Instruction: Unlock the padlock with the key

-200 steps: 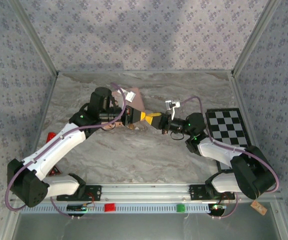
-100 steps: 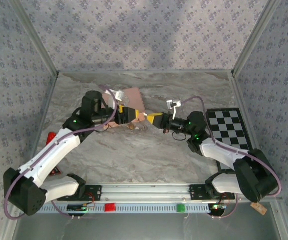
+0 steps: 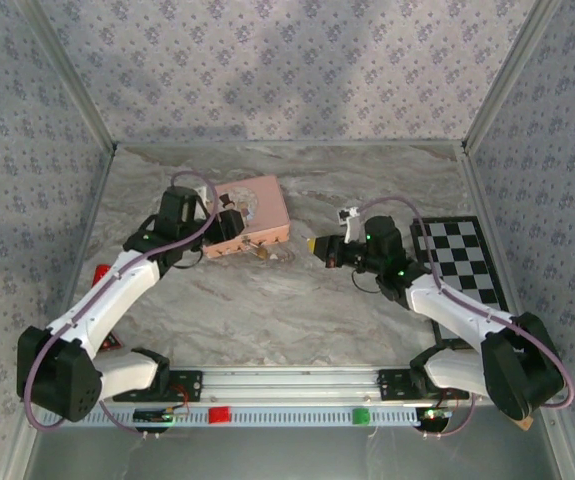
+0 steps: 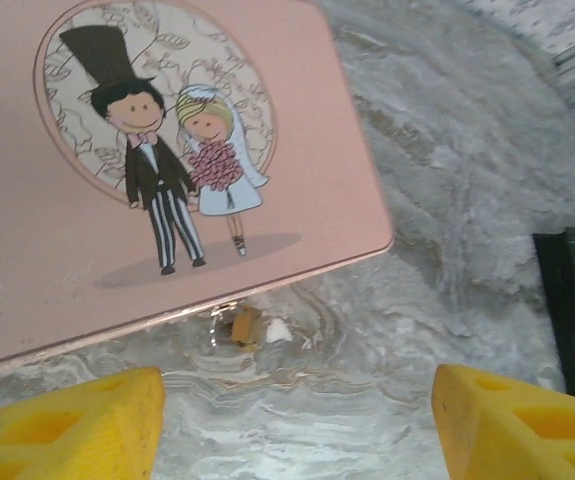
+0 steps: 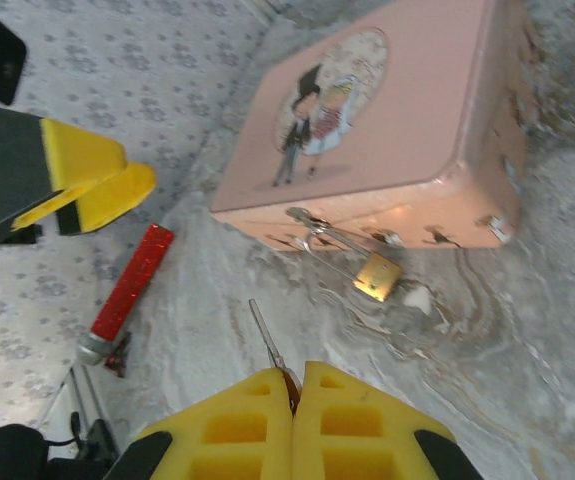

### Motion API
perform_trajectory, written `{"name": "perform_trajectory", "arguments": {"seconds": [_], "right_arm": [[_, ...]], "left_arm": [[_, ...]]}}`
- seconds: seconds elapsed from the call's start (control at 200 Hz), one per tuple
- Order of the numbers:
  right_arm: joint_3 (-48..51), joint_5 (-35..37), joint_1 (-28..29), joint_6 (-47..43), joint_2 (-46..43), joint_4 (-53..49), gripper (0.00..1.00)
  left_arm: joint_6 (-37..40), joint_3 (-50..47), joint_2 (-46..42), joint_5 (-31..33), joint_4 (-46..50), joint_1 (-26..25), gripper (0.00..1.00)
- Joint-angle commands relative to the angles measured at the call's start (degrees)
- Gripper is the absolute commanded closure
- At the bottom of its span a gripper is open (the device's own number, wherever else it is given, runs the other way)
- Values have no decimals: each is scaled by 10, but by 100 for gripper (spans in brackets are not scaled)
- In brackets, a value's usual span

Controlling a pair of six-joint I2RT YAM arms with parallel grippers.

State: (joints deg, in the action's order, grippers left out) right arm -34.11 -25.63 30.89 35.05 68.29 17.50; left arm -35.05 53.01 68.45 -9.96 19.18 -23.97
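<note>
The small brass padlock (image 5: 377, 275) hangs by its thin shackle from the front latch of the pink tin (image 5: 407, 120) and rests on the marble. In the top view the padlock (image 3: 263, 253) lies just in front of the tin (image 3: 257, 210). My right gripper (image 5: 295, 385) is shut on the key (image 5: 265, 335), whose slim shaft points toward the tin, left of the padlock and apart from it. In the top view the right gripper (image 3: 319, 247) is to the padlock's right. My left gripper (image 4: 297, 430) is open above the tin's near edge, with the padlock (image 4: 242, 325) ahead of its fingers.
A black-and-white checkered mat (image 3: 457, 262) lies at the right of the table. A red stick-like object (image 5: 127, 285) lies on the left near the wall (image 3: 101, 272). Patterned walls close in the left, right and back sides.
The left gripper has opened, let go of the key and drawn back to the left, uncovering the tin. The right gripper, still shut on the key, has backed off to the right.
</note>
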Motion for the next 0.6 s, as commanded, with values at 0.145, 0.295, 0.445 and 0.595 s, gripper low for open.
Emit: {"name": "perform_trajectory", "arguments": {"seconds": [0.145, 0.295, 0.445, 0.595], "right_arm": [[-5, 62, 22, -15, -5, -44, 100], [-6, 69, 23, -16, -5, -41, 100], [-5, 72, 23, -14, -8, -37, 100], [-2, 71, 22, -13, -9, -29, 100]], "left_arm": [[-64, -66, 13, 62, -63, -57, 27], [-101, -133, 37, 78, -174, -76, 27], [-126, -214, 49, 91, -335, -101, 28], [-130, -251, 63, 149, -403, -128, 28]]}}
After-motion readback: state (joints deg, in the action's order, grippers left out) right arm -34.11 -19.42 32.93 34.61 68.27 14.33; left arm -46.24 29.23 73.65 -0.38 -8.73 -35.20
